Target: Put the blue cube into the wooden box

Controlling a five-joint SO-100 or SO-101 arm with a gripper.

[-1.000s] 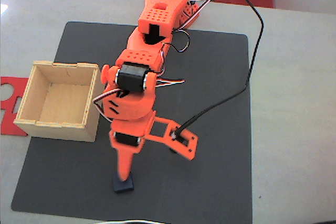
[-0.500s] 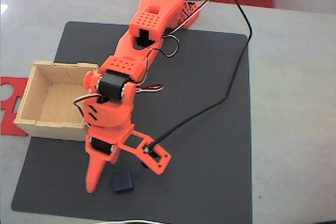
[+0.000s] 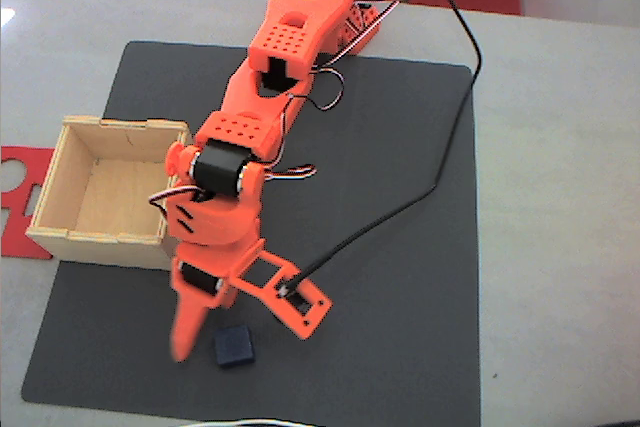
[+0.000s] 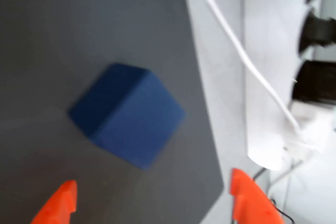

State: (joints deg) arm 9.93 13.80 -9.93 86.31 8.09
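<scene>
The blue cube point(image 3: 234, 346) rests on the dark mat near its front edge, free of any grip. My orange gripper point(image 3: 212, 334) hovers low just left of it, one long finger point(image 3: 184, 339) blurred beside the cube. Seen from the wrist, the cube point(image 4: 128, 121) lies ahead of the gripper point(image 4: 152, 205), whose two orange tips stand wide apart, open, with nothing held. The wooden box point(image 3: 100, 247) stands at the mat's left edge, behind and left of the gripper, and holds nothing.
A flat red cut-out plate point(image 3: 15, 187) lies left of the box. A black cable point(image 3: 440, 177) runs from the wrist across the mat point(image 3: 400, 247). In the wrist view a white power strip point(image 4: 278, 77) and white cord point(image 4: 231, 45) lie just past the mat's edge.
The arm swung left off the spot above the cube, then edged back toward it. The cube has not moved.
</scene>
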